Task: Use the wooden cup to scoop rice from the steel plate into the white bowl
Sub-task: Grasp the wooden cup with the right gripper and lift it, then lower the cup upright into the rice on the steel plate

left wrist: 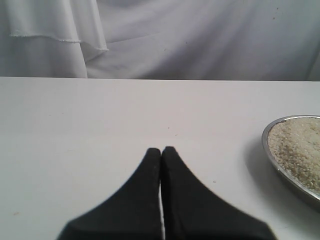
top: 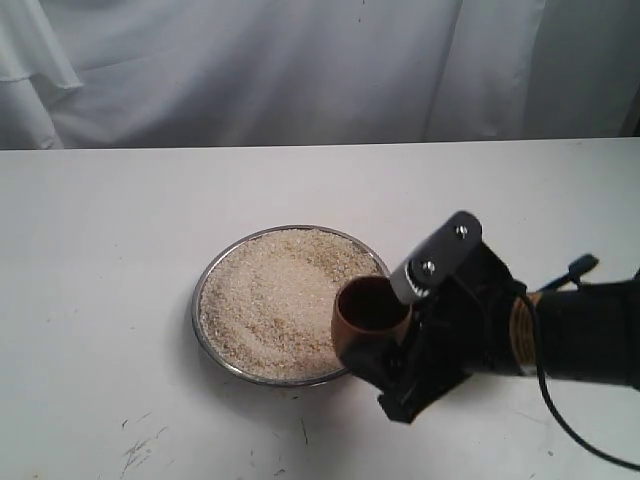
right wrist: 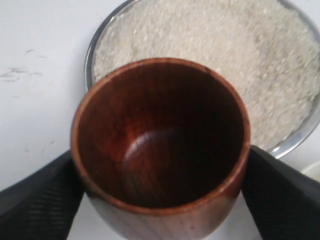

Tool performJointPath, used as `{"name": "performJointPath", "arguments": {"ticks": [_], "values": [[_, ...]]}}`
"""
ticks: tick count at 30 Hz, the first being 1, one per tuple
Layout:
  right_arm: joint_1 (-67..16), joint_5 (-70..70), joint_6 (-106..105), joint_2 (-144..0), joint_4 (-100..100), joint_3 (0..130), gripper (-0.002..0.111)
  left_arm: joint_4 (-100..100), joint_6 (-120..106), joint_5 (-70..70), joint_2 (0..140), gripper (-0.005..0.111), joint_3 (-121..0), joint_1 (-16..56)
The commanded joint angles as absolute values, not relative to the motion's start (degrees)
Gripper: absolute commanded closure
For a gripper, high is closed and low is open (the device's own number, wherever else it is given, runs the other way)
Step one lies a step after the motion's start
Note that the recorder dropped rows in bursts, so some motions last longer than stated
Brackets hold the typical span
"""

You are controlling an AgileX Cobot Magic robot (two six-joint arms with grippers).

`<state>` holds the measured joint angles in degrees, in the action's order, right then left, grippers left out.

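My right jaws clamp the empty wooden cup point(top: 368, 318) by its sides, mouth up in the air near the steel plate's point(top: 199, 312) edge. Left jaws: pressed together, empty, parked clear.

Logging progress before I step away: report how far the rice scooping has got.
Done: the right gripper grips the cup. In hand: the empty cup is held in the air near the plate's rim. Remaining: scoop, then pour into the bowl, not clearly in view.

Empty wooden cup point(top: 365, 322) is held in the air near the steel plate point(top: 197, 308) rim.
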<state>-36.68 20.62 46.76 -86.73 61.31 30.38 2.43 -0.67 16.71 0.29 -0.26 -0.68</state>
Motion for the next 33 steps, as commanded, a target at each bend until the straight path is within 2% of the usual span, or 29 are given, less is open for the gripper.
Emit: {"name": "performJointPath", "arguments": {"ticks": [1,5,14,22,27,29,33], "values": [[-37.0,17.0,64.0,-84.8,80.7,38.7,0.108,2.5,-0.5,16.3,0.0,0.107,0.0,-0.6],[-37.0,17.1,83.6,-87.0,99.9,46.3,0.108,2.5,-0.5,16.3,0.0,0.107,0.0,-0.6],[-36.2,17.2,80.3,-96.1,99.9,57.0,0.108,2.5,-0.5,16.3,0.0,0.107,0.0,-0.6],[-36.2,-2.2,80.2,-96.6,99.9,59.6,0.108,2.5,-0.5,16.3,0.0,0.107,0.0,-0.6],[-36.0,-0.4,83.0,-96.6,99.9,60.5,0.108,2.5,-0.5,16.3,0.0,0.107,0.0,-0.6],[-35.9,0.9,76.6,-96.6,89.3,60.5,0.108,2.5,-0.5,16.3,0.0,0.107,0.0,-0.6],[-35.7,5.6,46.6,-97.5,55.7,60.5,0.108,2.5,-0.5,16.3,0.0,0.107,0.0,-0.6]]}}
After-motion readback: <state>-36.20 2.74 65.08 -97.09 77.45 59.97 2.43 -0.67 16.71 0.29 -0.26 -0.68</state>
